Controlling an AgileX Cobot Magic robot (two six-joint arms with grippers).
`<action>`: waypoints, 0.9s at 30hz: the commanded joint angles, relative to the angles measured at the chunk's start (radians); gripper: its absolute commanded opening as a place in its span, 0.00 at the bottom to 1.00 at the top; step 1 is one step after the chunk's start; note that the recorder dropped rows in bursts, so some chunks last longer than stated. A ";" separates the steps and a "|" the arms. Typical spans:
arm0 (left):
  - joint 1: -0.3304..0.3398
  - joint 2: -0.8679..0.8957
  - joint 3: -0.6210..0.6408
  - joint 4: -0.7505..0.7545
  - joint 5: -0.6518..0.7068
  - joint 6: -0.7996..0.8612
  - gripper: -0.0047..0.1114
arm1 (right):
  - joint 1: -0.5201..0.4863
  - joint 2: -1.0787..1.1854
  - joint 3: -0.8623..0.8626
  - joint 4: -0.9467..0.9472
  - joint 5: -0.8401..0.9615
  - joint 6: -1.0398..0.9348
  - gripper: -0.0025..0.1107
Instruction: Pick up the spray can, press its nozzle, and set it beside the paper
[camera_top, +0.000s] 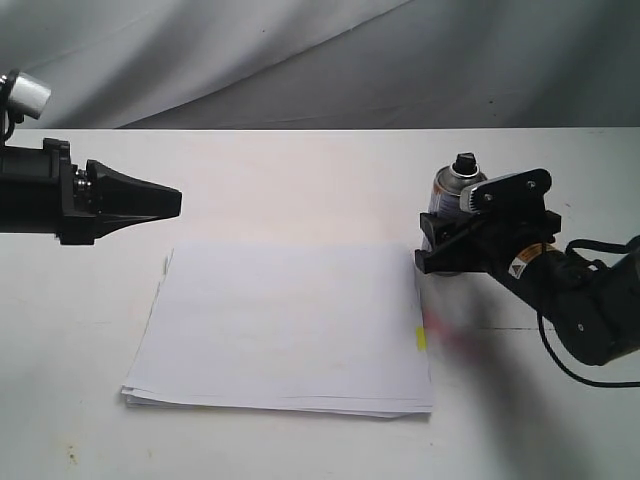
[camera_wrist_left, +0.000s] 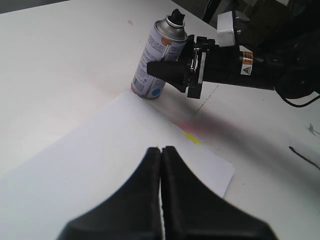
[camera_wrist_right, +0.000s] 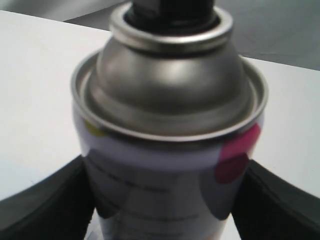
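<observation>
The silver spray can (camera_top: 452, 188) stands on the table just off the far right corner of the paper (camera_top: 280, 320), its black nozzle (camera_top: 465, 162) pointing up. My right gripper (camera_top: 437, 240) is shut on the can's body, one black finger pressed to each side. In the right wrist view the can (camera_wrist_right: 170, 100) fills the frame between the fingers (camera_wrist_right: 45, 200), and the nozzle (camera_wrist_right: 172, 10) is cut off at the edge. The left wrist view shows the can (camera_wrist_left: 157, 57), its nozzle (camera_wrist_left: 176, 17) and the paper (camera_wrist_left: 100, 155). My left gripper (camera_top: 172, 200) hangs shut and empty over the table's left side.
A yellow tab (camera_top: 421, 339) marks the paper's right edge. Faint pink stains (camera_top: 448, 332) lie on the table beside it. The right arm's black cable (camera_top: 575, 372) loops over the table at right. Grey cloth hangs behind the table.
</observation>
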 joint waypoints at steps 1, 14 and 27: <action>0.003 -0.009 0.005 -0.017 0.012 -0.011 0.04 | -0.005 -0.005 -0.004 0.001 -0.036 -0.007 0.69; 0.003 -0.038 -0.028 -0.042 0.081 -0.022 0.04 | -0.005 -0.333 0.003 0.017 0.162 -0.007 0.74; 0.178 -0.478 -0.145 0.018 0.129 -0.241 0.04 | -0.002 -1.159 0.003 0.027 0.888 -0.005 0.71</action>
